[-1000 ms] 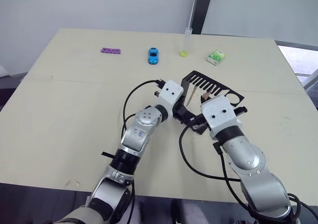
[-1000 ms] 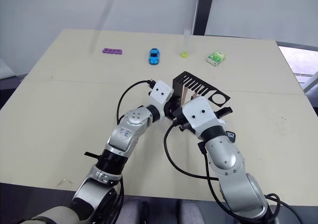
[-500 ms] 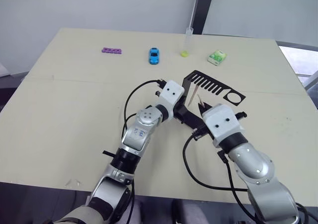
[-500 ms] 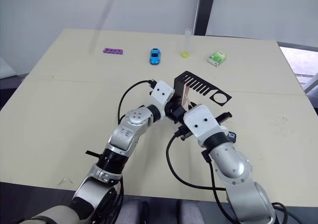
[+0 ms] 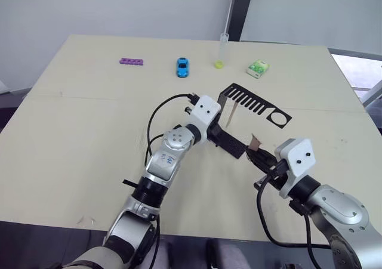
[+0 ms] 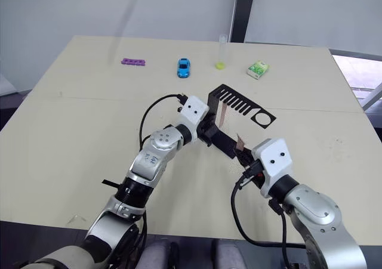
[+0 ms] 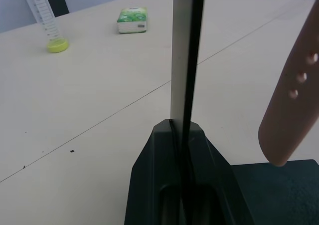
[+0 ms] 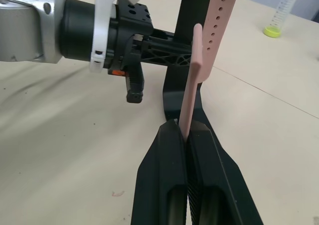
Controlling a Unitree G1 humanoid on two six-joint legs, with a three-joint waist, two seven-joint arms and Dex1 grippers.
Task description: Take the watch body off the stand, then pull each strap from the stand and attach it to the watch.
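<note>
The black stand point(image 5: 256, 105) is upright mid-table, and my left gripper point(image 5: 211, 132) is shut on its thin upright point(image 7: 187, 50). One pink strap point(image 5: 233, 114) hangs from the comb-slotted top arm and appears beside the upright point(image 7: 291, 100). My right gripper point(image 5: 258, 158) is in front and to the right of the stand's base point(image 8: 182, 90), shut on the other strap point(image 8: 192, 80). That strap sticks up from its fingers, apart from the stand. The watch body is out of view.
Along the far side of the table lie a purple part point(image 5: 132, 61), a blue toy car point(image 5: 182, 67), a test tube with a yellow-green end point(image 5: 222, 51) and a green-white box point(image 5: 258, 68). Bare tabletop lies to the left and right of the arms.
My right gripper has drawn back from the stand toward the front right, taking a pink strap with it off the comb arm. The left gripper has stayed on the stand.
</note>
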